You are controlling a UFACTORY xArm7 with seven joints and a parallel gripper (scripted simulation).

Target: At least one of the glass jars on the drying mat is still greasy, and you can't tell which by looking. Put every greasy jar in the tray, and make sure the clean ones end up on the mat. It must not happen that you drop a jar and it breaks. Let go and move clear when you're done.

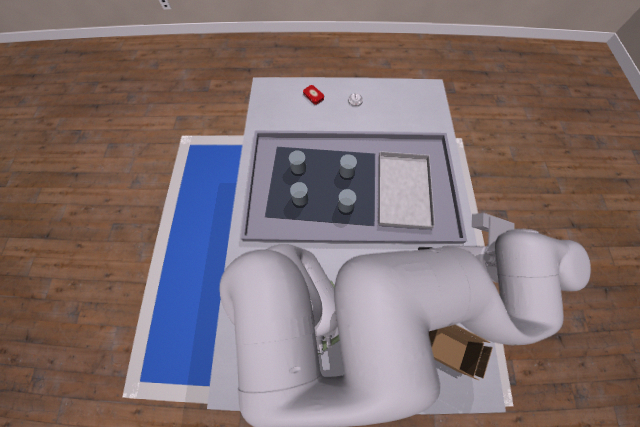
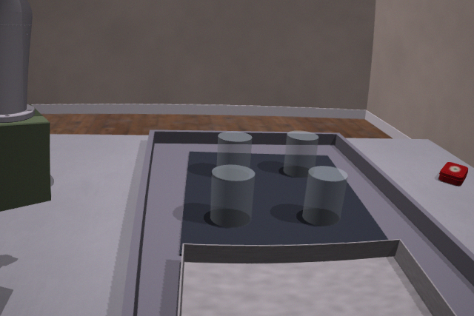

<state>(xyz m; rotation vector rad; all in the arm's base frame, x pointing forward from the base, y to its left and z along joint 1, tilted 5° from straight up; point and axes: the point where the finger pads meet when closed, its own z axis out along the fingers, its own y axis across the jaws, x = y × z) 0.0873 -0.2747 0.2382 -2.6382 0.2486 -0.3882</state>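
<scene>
Several clear glass jars stand upright on the dark drying mat [image 1: 320, 185] [image 2: 279, 205], set in a square and apart from each other. The back-left jar [image 1: 297, 161] [image 2: 301, 152] and front-left jar [image 1: 298, 193] [image 2: 234, 149] stand away from the tray. The back-right jar [image 1: 347, 165] [image 2: 324, 195] and front-right jar [image 1: 346, 200] [image 2: 232, 195] stand nearer it. The white tray [image 1: 405, 190] [image 2: 298, 286] lies empty right of the mat. My gripper [image 1: 424, 247] is open, almost wholly hidden behind my arm, at the basin's near edge, away from the jars.
Mat and tray sit inside a grey walled basin [image 1: 352, 187]. A red button [image 1: 313, 93] [image 2: 453, 173] and a white knob [image 1: 355, 99] lie on the table behind it. A cardboard box [image 1: 461, 352] sits under my arm. A blue panel [image 1: 186, 262] lies to the left.
</scene>
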